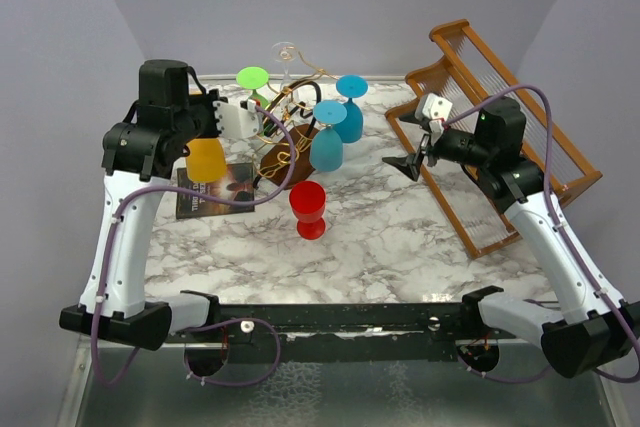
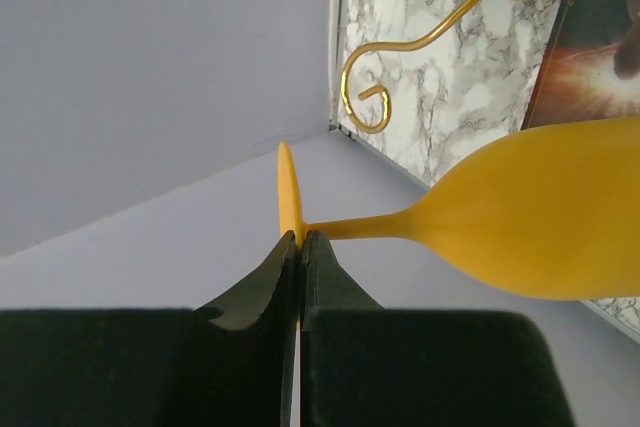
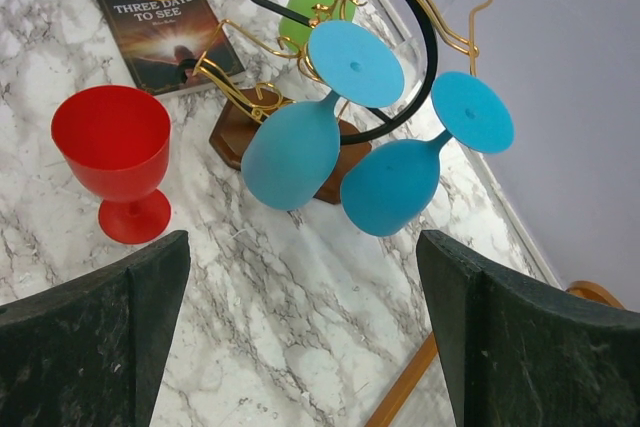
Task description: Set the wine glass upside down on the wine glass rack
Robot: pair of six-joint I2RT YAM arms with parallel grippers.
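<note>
My left gripper (image 2: 301, 237) is shut on the thin foot of an orange wine glass (image 2: 540, 212). The glass hangs bowl down (image 1: 207, 159) just left of the wine glass rack (image 1: 290, 137), apart from its nearest gold scroll (image 2: 368, 97). The rack's gold wire and black bar rise from a brown base (image 3: 238, 132). Two blue glasses (image 3: 292, 152) (image 3: 392, 187), a green one (image 1: 253, 78) and a clear one (image 1: 285, 52) hang on it upside down. My right gripper (image 3: 303, 247) is open over bare marble to the right of the rack (image 1: 410, 162), holding nothing.
A red goblet (image 1: 308, 209) stands upright in front of the rack. A book (image 1: 215, 190) lies flat below the orange glass. A large slatted wooden rack (image 1: 500, 147) fills the right side behind my right arm. Walls close off the back and sides.
</note>
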